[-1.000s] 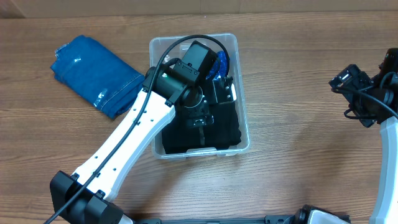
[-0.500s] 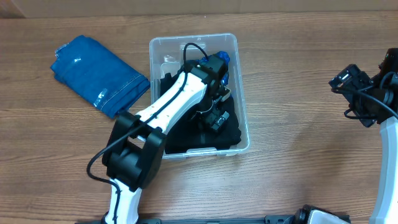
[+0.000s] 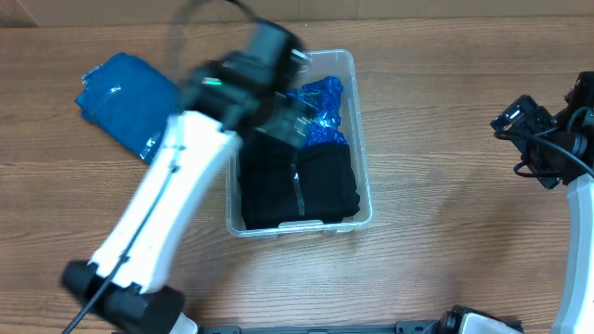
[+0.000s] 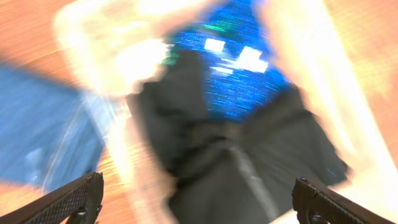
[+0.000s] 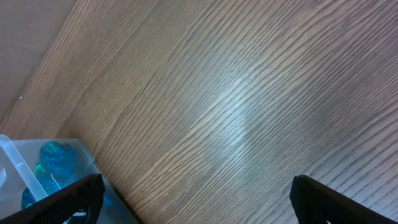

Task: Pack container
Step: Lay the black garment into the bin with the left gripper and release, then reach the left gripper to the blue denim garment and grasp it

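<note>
Left tool (image 4: pixel 199 205): fingers spread wide, nothing between them; view blurred. Container (image 3: pixel 364 176): directly beneath it, holding a black garment (image 3: pixel 297 186) and a glittery blue item (image 3: pixel 316 97). Folded denim (image 3: pixel 116 102): on the surface (image 3: pixel 436 260), to that tool's left, outside the container. Right tool (image 5: pixel 198 199): also spread and empty; container well apart, to its left. Advised: pinch the denim across a thick folded edge; lift clear of the wall; lay flat on the black garment.

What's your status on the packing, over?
Left claw open, empty, above container. Right claw open, over table. Black garment inside; blue denim outside, on its left.
</note>
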`<state>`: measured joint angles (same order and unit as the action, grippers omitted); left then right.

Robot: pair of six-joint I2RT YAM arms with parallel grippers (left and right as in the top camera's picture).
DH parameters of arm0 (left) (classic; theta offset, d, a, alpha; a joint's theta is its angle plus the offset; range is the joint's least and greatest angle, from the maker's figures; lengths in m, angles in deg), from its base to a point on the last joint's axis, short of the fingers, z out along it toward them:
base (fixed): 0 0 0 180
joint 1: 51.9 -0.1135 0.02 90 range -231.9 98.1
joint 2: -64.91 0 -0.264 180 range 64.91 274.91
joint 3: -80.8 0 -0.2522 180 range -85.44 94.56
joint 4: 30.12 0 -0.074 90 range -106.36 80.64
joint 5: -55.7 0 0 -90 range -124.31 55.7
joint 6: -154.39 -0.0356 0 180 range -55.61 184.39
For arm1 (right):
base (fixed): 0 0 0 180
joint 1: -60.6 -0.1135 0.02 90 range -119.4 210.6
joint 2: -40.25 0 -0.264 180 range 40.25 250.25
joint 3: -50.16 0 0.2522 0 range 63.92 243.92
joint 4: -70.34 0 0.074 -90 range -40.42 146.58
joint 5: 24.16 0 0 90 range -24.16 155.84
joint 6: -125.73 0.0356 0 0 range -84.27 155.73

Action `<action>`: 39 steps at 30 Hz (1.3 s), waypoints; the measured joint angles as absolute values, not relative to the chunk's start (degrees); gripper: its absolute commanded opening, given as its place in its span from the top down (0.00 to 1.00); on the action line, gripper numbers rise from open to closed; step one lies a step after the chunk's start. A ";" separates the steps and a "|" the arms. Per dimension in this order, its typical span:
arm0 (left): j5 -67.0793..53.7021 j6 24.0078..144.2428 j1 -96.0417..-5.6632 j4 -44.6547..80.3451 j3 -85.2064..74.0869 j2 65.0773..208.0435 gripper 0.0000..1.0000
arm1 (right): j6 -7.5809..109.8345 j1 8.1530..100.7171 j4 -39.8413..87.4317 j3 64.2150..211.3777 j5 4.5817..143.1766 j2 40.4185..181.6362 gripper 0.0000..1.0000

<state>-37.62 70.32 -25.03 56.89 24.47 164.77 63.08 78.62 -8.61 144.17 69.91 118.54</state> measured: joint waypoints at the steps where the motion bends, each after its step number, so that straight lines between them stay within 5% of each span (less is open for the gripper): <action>1: -38.47 73.84 -30.38 57.81 24.69 163.65 0.00 | 62.93 78.62 -8.61 144.17 69.91 118.54 0.00; 13: -27.89 84.84 -74.18 44.37 6.00 167.87 0.00 | 62.65 78.62 -8.63 144.17 69.91 118.54 0.00; 21: -15.19 72.38 -79.65 28.57 0.36 181.44 0.00 | 62.65 78.62 -8.85 144.17 69.91 118.54 0.00; 30: -4.72 73.60 -79.65 12.04 1.19 189.51 0.00 | 61.36 78.62 -8.96 144.17 69.91 118.54 0.00; 35: -3.34 75.37 -79.26 9.70 2.02 190.95 0.37 | 61.31 78.62 -8.96 144.17 69.91 118.54 0.00; 39: -2.54 76.70 -79.28 9.22 2.11 191.48 0.82 | 61.29 78.62 -8.98 144.17 69.93 118.54 0.00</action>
<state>-2.54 76.70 -79.28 9.22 2.11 191.48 61.29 78.62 -8.98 144.17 69.93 118.54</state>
